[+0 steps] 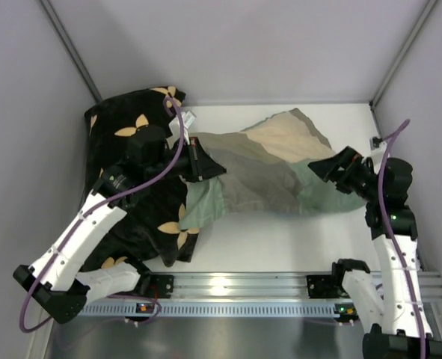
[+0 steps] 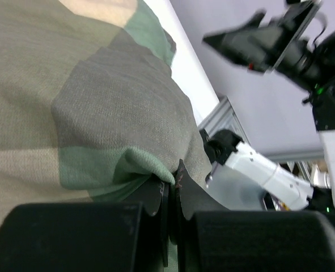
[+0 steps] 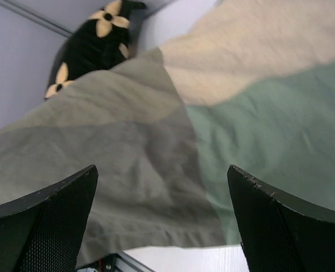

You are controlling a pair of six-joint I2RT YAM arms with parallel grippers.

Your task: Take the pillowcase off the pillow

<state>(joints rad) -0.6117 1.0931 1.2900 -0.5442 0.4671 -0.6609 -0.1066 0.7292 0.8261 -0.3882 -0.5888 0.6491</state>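
We are observing the left gripper (image 1: 213, 166) pinching the pillowcase (image 1: 273, 168) mid-frame, the right gripper (image 1: 321, 170) standing open at right.

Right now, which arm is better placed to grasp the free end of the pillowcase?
Right, probably. The right gripper is open just over the green end of the pillowcase. The left gripper is shut on the fabric at the other end, so it is busy.
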